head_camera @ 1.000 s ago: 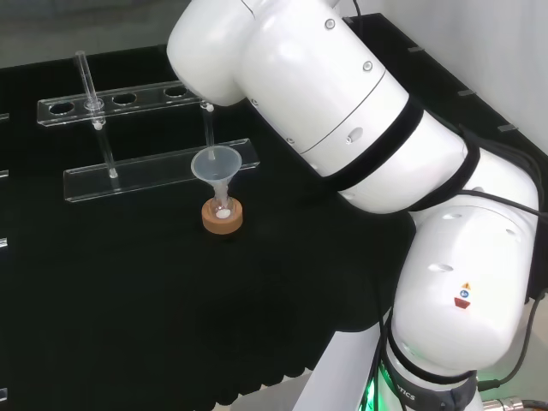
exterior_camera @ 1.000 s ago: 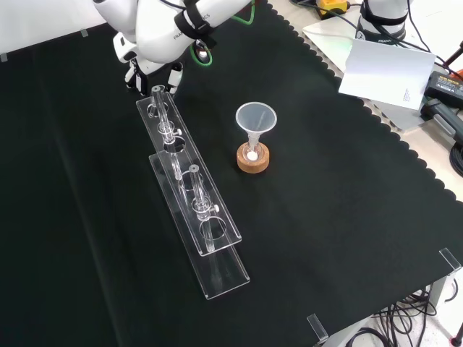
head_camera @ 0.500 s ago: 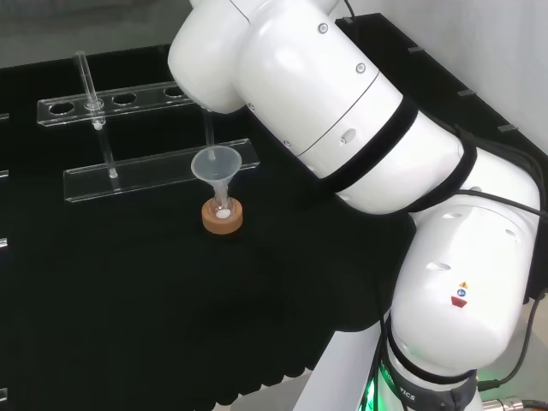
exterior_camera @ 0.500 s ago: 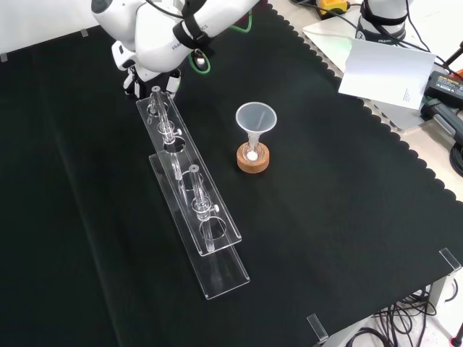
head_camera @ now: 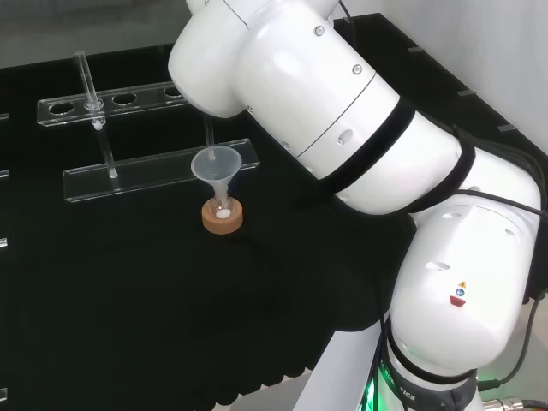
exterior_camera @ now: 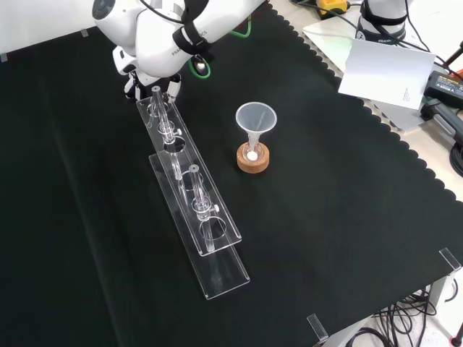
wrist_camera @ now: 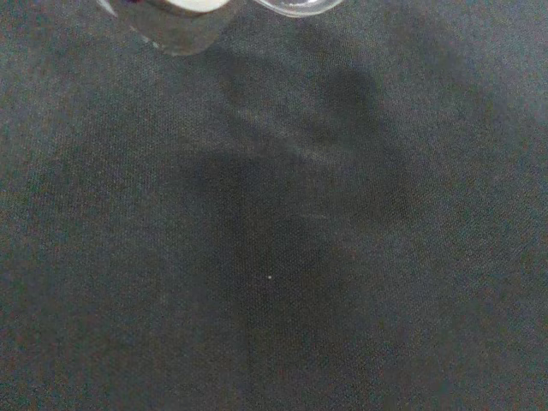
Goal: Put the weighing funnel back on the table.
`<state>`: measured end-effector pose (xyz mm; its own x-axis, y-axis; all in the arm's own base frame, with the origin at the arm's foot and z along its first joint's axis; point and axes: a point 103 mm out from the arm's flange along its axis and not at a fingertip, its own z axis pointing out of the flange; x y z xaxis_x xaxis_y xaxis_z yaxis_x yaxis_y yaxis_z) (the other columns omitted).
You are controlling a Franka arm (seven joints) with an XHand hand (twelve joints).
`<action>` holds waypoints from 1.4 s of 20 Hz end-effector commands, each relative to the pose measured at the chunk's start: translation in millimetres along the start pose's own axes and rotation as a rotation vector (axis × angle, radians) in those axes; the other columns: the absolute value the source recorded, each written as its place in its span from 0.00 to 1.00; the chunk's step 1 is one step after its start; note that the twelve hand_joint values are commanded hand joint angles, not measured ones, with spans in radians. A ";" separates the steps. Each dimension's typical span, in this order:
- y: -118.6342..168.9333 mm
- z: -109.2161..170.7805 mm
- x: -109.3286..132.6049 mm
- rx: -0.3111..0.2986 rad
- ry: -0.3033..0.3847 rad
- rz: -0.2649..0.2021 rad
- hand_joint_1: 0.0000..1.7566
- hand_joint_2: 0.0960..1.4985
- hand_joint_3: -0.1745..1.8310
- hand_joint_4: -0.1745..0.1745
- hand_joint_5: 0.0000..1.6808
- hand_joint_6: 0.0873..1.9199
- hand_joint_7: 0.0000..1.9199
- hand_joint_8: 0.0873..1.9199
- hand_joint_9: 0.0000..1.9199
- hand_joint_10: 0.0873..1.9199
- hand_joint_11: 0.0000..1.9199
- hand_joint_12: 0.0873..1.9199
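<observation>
In the front view my hand (exterior_camera: 133,81) hangs at the far end of the tube rack (exterior_camera: 217,238), mostly hidden under the arm's big white link (exterior_camera: 155,32). In the wrist view a clear glass piece (wrist_camera: 171,32) shows close at the picture's edge beside a blurred white part of the hand (wrist_camera: 199,4), above black cloth with a dark shadow on it. I cannot tell whether that clear piece is the weighing funnel or what holds it. The big funnel (exterior_camera: 256,117) stands untouched in its small flask on a cork ring (exterior_camera: 252,160), well apart from the hand.
The long clear rack (head_camera: 137,175) has upright support posts and empty holes and runs from the hand toward the front edge. The funnel (head_camera: 214,164) on its cork ring (head_camera: 223,217) stands beside it. Papers and cables (exterior_camera: 391,69) lie off the cloth's right edge.
The arm's upper link has swung slightly, and the hand has shifted a little at the rack's far end. The funnel, flask and rack have not moved.
</observation>
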<state>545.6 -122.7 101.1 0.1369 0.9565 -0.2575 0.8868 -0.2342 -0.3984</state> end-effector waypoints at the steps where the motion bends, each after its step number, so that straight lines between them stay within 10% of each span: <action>1: 4.7 2.1 2.9 0.007 0.006 -0.004 0.64 0.68 0.00 1.00 0.78 0.21 0.21 0.33 0.44 0.15 0.42 0.51; 28: 16.3 6.8 17.0 0.020 -0.017 -0.013 0.63 0.69 0.00 1.00 0.77 0.22 0.21 0.34 0.44 0.16 0.42 0.51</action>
<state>558.8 -114.5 85.7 0.1215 0.9568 -0.2641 0.8790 -0.2273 -0.4192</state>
